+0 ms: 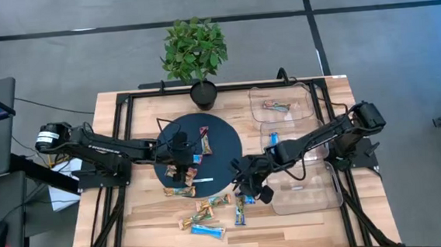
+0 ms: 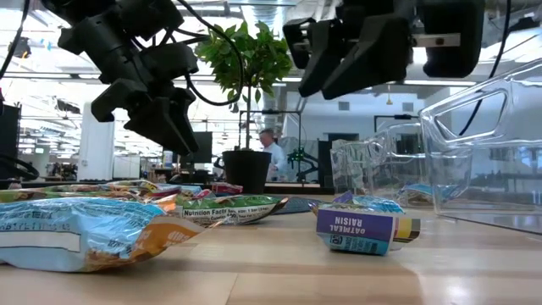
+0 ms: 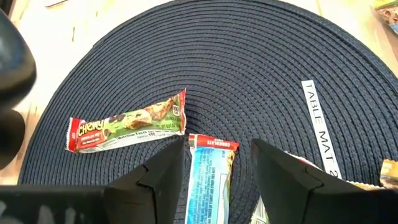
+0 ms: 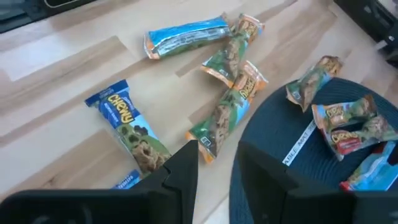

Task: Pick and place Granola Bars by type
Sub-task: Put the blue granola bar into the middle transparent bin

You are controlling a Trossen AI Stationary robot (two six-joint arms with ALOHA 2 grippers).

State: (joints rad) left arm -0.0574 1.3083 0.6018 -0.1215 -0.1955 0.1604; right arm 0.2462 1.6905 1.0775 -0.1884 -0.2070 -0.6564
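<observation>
Granola Bars (image 1: 202, 218) lie scattered on the worktop (image 1: 149, 222) and the dark round mat (image 1: 218, 151) — unsorted, though two clear bins (image 1: 281, 94) hold one each. Left pincer (image 3: 214, 165) hangs over the mat, fingers parted and empty, straddling a blue bar (image 3: 208, 177), apparently lined up to grab it. Right pincer (image 4: 217, 158) hovers narrowly parted, empty, beside the green-wrapped bars (image 4: 227, 115).

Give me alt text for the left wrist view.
The left hand, fingers apart, hovers above a blue-wrapped bar on a dark woven round mat. A red-and-green Chewy bar lies beside it, and a white "TABLE MAT" strip lies nearby.
</observation>
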